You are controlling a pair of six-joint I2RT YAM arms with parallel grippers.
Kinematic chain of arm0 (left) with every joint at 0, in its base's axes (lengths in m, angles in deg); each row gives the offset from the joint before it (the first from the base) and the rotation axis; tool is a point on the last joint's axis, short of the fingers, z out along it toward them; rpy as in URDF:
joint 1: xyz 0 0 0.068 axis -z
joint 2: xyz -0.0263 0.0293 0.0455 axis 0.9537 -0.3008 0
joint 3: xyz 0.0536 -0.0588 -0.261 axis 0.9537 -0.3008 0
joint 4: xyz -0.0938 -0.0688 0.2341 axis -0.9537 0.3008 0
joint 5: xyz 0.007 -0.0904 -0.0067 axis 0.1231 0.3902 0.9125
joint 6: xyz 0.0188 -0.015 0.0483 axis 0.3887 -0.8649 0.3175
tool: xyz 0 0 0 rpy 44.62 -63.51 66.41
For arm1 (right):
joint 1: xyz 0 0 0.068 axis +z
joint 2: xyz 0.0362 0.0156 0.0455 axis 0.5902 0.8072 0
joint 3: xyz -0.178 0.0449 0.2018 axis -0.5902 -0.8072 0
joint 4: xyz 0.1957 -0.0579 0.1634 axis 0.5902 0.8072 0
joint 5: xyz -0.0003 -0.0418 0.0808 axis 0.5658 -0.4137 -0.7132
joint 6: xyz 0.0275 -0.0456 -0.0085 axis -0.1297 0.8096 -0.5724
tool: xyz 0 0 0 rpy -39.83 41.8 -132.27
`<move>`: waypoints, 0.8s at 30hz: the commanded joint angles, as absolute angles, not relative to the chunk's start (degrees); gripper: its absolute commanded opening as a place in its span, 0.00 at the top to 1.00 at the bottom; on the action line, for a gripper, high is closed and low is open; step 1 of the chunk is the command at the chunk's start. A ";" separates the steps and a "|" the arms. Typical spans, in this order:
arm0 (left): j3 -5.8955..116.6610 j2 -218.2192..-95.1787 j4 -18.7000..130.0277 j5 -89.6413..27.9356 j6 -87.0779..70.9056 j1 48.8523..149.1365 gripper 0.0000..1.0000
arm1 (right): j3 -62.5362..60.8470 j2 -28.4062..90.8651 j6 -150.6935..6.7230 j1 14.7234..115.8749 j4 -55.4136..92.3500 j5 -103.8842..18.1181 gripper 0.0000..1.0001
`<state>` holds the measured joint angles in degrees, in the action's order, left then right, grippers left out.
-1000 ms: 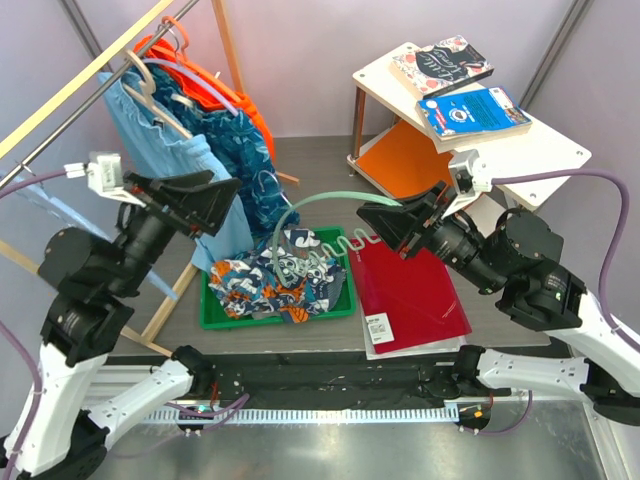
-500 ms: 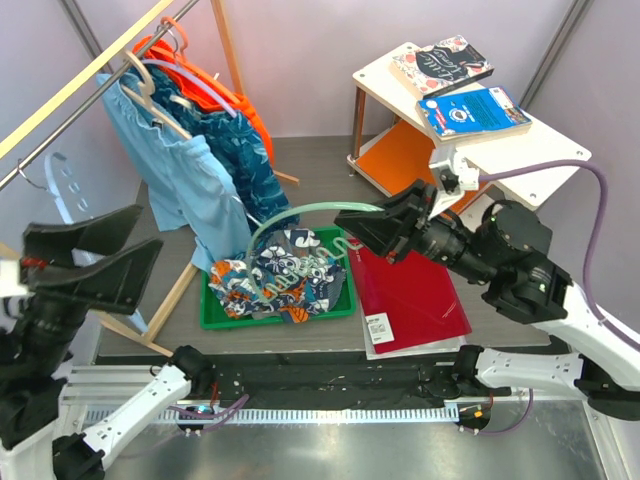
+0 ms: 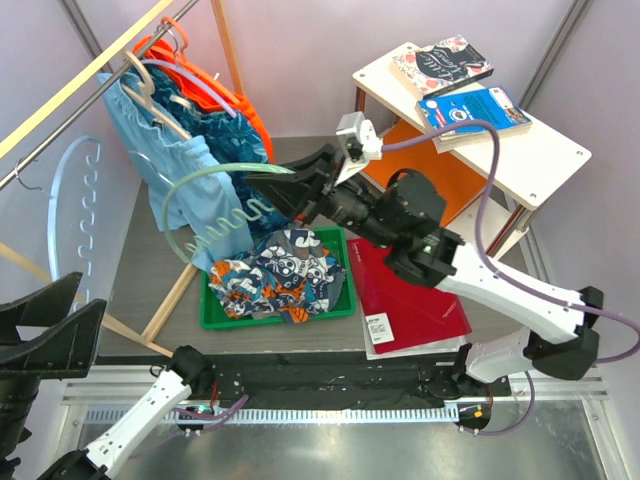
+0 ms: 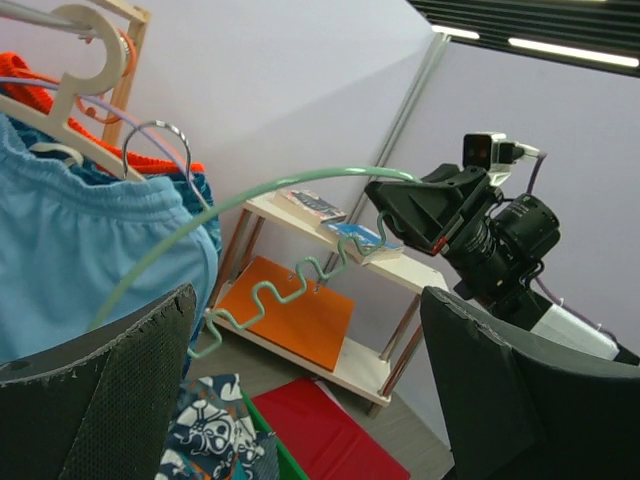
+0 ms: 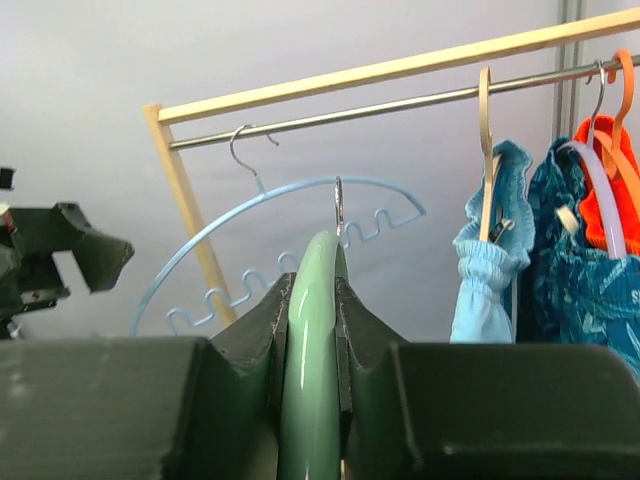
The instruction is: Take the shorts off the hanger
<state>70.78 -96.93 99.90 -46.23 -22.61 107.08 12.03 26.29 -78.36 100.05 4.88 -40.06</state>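
An empty green hanger [image 5: 312, 400] is clamped in the right gripper [image 5: 312, 290] and held up towards the clothes rail [image 5: 400, 103]. The skull-print shorts [image 3: 285, 272] lie crumpled in a green tray [image 3: 215, 322] below that gripper. The left gripper [image 3: 55, 332] is spread wide, nothing in it. This pair is judged freed, while light blue shorts [image 3: 165, 160] beyond the right gripper hang unremoved.

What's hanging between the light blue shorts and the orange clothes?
A dark blue patterned garment hangs between the light blue shorts and the orange cloth; the right wrist view shows it.
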 commanded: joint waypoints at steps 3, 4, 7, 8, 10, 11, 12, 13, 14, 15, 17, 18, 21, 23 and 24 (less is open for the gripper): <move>71.10 -94.39 108.38 -49.92 -20.68 106.95 0.09 | 15.19 31.88 -71.86 104.63 -20.43 -28.50 0.99; 71.10 -94.13 108.91 -50.10 -20.76 106.95 0.09 | 14.76 33.28 -69.33 105.42 -22.54 -27.26 0.99; 70.84 -93.25 110.59 -50.71 -21.20 107.04 0.09 | 14.05 35.66 -67.37 107.53 -30.54 -22.25 0.99; 70.84 -93.07 111.29 -50.98 -21.29 106.95 0.09 | 14.05 37.15 -66.85 108.24 -33.77 -21.36 0.99; 71.02 -92.72 111.91 -51.24 -21.64 106.95 0.09 | 13.61 38.47 -63.79 109.47 -37.57 -17.34 0.99; 71.02 -92.46 112.17 -51.24 -21.82 106.95 0.09 | 13.35 39.78 -62.20 110.00 -40.89 -16.27 0.99; 71.10 -92.28 112.61 -51.33 -21.99 106.95 0.09 | 13.17 40.41 -60.79 111.13 -42.49 -15.04 0.99; 71.19 -92.11 112.79 -51.24 -22.26 106.95 0.09 | 13.26 41.11 -59.65 111.58 -43.99 -13.37 0.99; 71.19 -92.02 113.05 -51.24 -22.43 106.95 0.09 | 13.26 41.72 -57.81 111.84 -46.70 -12.75 0.99; 71.02 -91.67 113.49 -51.33 -22.52 106.95 0.09 | 13.61 43.21 -57.09 112.11 -47.94 -12.13 0.99; 70.67 -91.58 113.75 -51.42 -22.61 106.95 0.09 | 14.48 44.89 -55.77 112.20 -50.49 -9.68 0.99; 70.58 -91.49 113.84 -51.51 -22.70 106.95 0.09 | 15.27 46.63 -55.33 112.20 -51.55 -9.41 0.99; 70.40 -91.22 113.84 -51.59 -22.87 106.95 0.09 | 16.85 48.23 -53.40 112.81 -52.61 -9.49 0.99; 70.40 -91.14 113.84 -51.59 -22.87 107.04 0.09 | 17.82 49.02 -52.26 113.34 -53.31 -9.58 0.99; 70.49 -91.14 113.84 -51.68 -22.79 106.95 0.09 | 18.96 49.37 -51.99 113.34 -53.32 -9.40 0.99</move>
<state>70.65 -91.62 113.14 -51.17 -22.68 107.08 13.63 49.50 -55.83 112.55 -43.71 -11.67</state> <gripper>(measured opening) 0.907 0.208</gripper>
